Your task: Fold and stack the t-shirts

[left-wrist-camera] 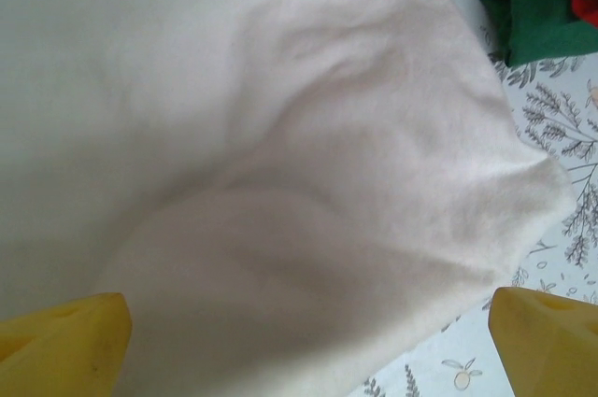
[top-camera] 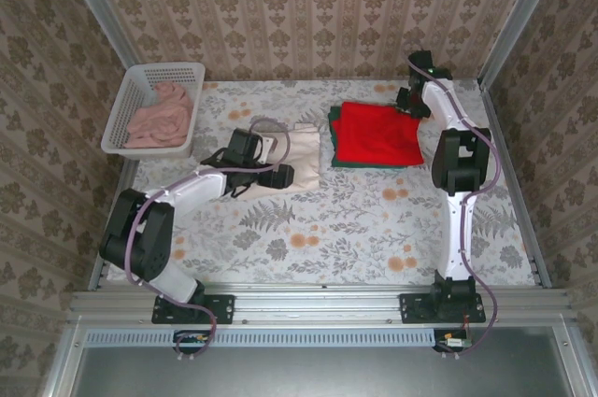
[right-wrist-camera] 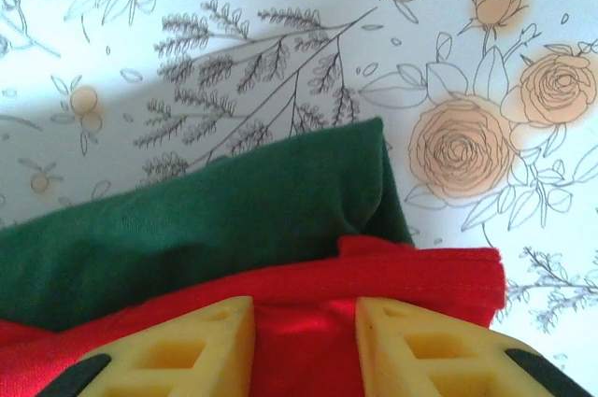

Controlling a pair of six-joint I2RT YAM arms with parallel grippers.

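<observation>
- The fingers of my right gripper (right-wrist-camera: 304, 315) stand close together at the bottom of the frame with the hem of the red t-shirt (right-wrist-camera: 420, 271) between them. I cannot tell whether they grip it.
- The dark green t-shirt (right-wrist-camera: 206, 219) lies directly beneath. A deep pinch could catch both and pull the stack askew.
- My left gripper (left-wrist-camera: 306, 308) is wide open and holds nothing. It hangs over the cream t-shirt (left-wrist-camera: 280, 135), mid-frame, whose loose fold may slump.

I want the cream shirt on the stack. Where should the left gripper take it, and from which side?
Pinch the cream shirt at its corner on the green shirt side, from above: it lies flat, and that corner ends free on the tablecloth.
</observation>
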